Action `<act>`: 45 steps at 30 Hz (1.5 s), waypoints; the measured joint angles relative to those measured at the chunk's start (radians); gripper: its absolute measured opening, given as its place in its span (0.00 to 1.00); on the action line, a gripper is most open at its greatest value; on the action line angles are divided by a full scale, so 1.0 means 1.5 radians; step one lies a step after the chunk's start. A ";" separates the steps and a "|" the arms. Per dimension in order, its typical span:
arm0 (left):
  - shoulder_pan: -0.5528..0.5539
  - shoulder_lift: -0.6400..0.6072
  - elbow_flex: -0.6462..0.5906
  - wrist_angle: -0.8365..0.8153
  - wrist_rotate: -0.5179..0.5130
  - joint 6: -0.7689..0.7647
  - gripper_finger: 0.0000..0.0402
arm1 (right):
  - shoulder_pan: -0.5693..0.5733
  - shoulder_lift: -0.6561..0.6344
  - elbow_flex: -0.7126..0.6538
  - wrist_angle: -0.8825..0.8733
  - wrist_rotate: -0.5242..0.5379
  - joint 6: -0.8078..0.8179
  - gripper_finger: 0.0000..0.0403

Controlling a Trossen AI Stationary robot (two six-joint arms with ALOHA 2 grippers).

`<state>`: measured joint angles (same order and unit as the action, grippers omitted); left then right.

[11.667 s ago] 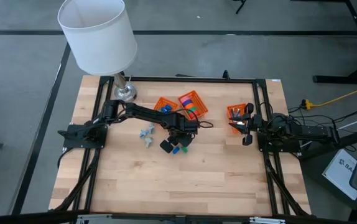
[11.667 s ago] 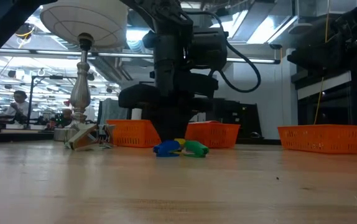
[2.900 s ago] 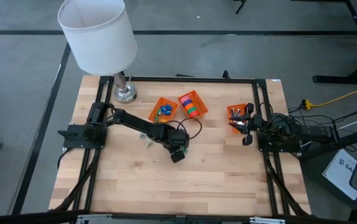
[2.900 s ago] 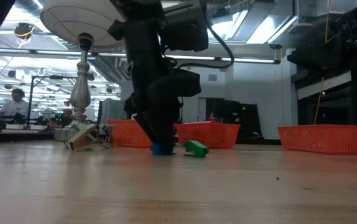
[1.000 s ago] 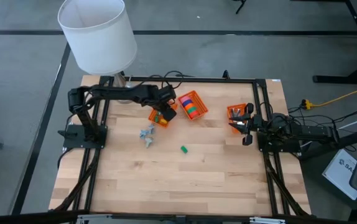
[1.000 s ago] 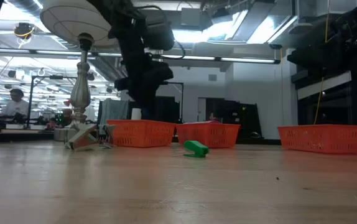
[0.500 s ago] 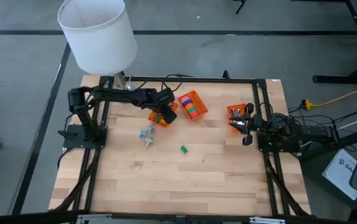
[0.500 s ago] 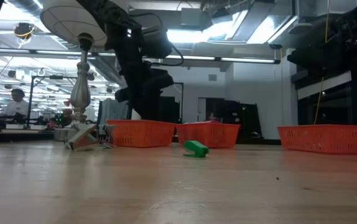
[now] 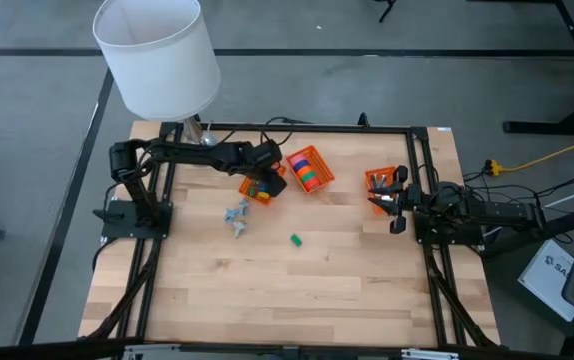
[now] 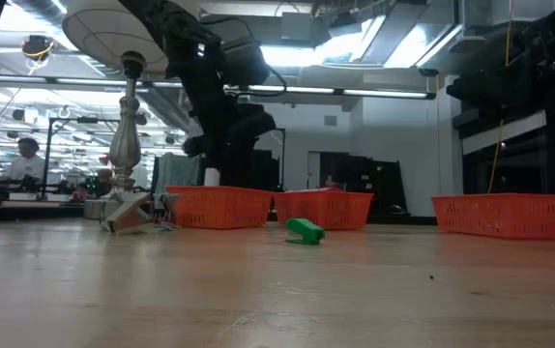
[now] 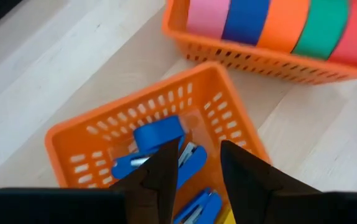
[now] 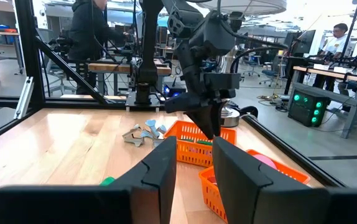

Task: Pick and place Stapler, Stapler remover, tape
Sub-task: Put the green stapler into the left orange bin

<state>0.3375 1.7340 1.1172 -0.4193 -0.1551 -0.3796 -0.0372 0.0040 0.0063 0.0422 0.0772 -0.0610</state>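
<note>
Stapler, the blue one (image 11: 157, 134): where does it lie? asks the first observer.

It lies in the orange basket (image 11: 129, 99), the second answers, flat among other blue staplers, their long axes running about the same way, slantwise to the basket's walls. A few seconds ago it lay on the bare wood beside the green stapler (image 9: 294, 239), which has not moved.

And the left gripper (image 11: 198, 149)?

It hangs over that basket with its fingers parted and nothing between them; a second ago it was already above the basket.

What room is there?

The basket stands toward the far edge of the table (image 9: 317, 290), just beside the basket of tape (image 11: 278, 25), with the lamp (image 9: 157, 55) at the far left corner. The grey staple removers (image 9: 235, 214) lie apart from the green stapler, and the near half of the wood is bare.

The right gripper (image 12: 194, 146)?

It waits by the basket at the right (image 9: 377, 180), fingers apart, holding nothing.
</note>
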 joint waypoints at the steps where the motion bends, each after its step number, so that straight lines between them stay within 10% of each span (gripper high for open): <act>1: -0.002 0.000 0.000 0.008 0.001 0.001 0.29 | 0.000 0.000 0.000 0.000 0.000 0.000 0.27; 18: -0.083 0.000 0.000 0.186 0.200 0.268 0.26 | 0.000 0.000 0.000 0.000 0.000 0.000 0.27; 31: -0.149 0.046 0.169 -0.057 0.204 0.419 0.33 | 0.000 0.000 0.000 0.000 0.000 0.000 0.27; 45: -0.230 0.097 0.230 -0.064 0.223 0.541 0.52 | 0.000 0.000 0.000 0.000 0.000 0.000 0.27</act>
<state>-0.0081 1.8789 1.4627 -0.5158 0.1788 0.4316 -0.0371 0.0044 0.0063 0.0422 0.0772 -0.0610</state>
